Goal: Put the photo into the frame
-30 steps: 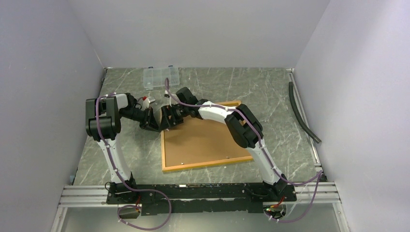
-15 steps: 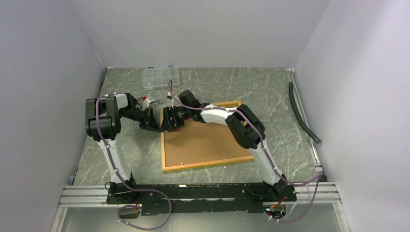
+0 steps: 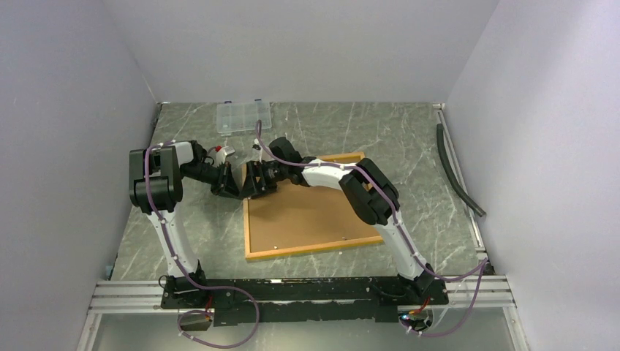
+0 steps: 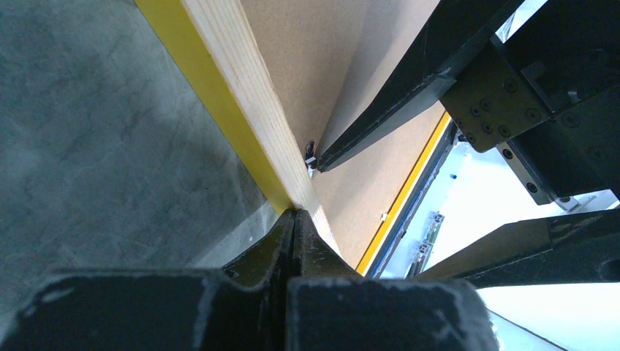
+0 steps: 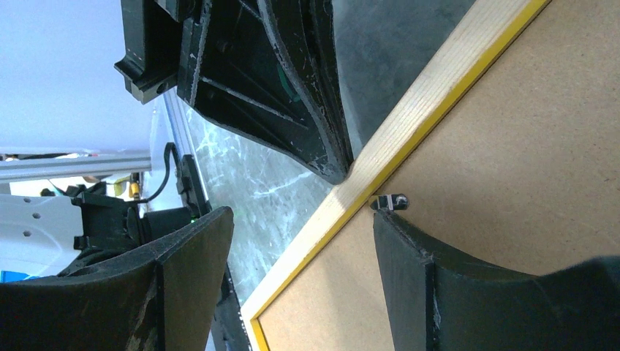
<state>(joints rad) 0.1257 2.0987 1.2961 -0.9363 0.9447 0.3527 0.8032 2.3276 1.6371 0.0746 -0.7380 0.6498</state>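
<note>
Frame (image 3: 314, 248) lies back-up on the desk (image 3: 190, 227), backing board (image 3: 307, 212) inside; no photo shows in any view. Short of its far-left corner the left gripper (image 4: 294, 219), pressed together, touches the left rail from outside. The right gripper (image 5: 300, 219), spread, straddles that rail beside a small clip (image 5: 390, 201).

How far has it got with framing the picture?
Done: the frame lies back-up with the backing board in it. In hand: shut left gripper against its edge, open right gripper at a small clip. Left: unclear, the photo is out of sight.
</note>
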